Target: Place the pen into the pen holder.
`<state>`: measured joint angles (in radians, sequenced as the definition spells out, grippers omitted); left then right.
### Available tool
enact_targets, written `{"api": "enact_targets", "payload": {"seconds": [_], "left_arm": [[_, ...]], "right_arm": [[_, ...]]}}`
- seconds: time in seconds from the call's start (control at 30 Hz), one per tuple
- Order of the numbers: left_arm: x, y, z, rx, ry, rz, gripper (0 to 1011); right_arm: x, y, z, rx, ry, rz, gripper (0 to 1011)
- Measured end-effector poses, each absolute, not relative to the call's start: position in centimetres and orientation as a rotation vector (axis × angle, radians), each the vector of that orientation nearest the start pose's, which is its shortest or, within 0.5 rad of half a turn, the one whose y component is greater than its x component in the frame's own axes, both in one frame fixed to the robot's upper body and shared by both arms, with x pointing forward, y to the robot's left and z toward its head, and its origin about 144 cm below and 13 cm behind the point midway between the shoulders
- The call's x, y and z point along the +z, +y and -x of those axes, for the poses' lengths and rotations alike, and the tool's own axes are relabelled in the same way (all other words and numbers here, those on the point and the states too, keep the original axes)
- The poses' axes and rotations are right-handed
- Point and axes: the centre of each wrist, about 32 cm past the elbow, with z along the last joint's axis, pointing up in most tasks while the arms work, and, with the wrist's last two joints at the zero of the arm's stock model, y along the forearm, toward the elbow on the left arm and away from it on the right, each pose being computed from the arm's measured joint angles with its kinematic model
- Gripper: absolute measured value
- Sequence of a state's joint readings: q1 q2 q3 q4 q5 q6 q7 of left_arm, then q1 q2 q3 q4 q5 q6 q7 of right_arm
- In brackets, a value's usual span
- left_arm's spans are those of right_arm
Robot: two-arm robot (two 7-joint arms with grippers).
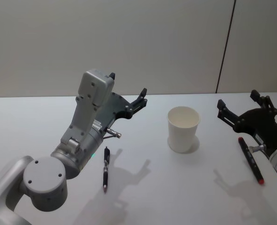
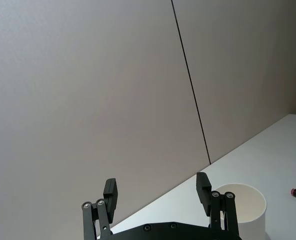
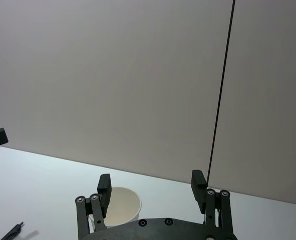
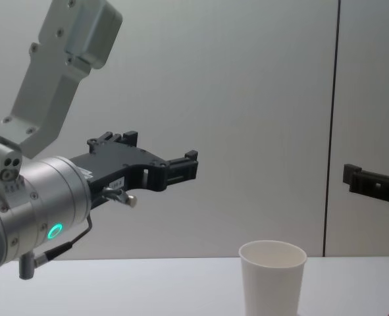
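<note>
The pen holder (image 1: 183, 129) is a white paper cup standing upright on the white table, also seen in the chest view (image 4: 272, 276). Two pens lie flat on the table. A black pen (image 1: 105, 169) is left of the cup, just beside my left arm. A red and black pen (image 1: 250, 161) is right of the cup, beside my right wrist. My left gripper (image 1: 127, 83) hovers open above the table, left of the cup, holding nothing. My right gripper (image 1: 237, 99) hovers open to the right of the cup, also holding nothing.
A plain grey wall with a dark vertical seam (image 1: 225, 47) stands behind the table's far edge. Bare white tabletop (image 1: 166, 187) lies in front of the cup between the two arms.
</note>
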<state>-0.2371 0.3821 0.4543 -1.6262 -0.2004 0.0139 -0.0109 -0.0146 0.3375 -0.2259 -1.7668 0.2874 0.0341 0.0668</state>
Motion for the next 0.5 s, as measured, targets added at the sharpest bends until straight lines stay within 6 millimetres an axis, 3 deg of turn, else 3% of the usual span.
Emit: {"api": "enact_targets", "payload": {"seconds": [0.5], "left_arm": [[120.44,19.84,-49.2,1.124,-0.268,-0.061,1004]], "right_arm": [[118.87,-23.71,-44.33,-1.229,-0.075,-0.026,1002]]}}
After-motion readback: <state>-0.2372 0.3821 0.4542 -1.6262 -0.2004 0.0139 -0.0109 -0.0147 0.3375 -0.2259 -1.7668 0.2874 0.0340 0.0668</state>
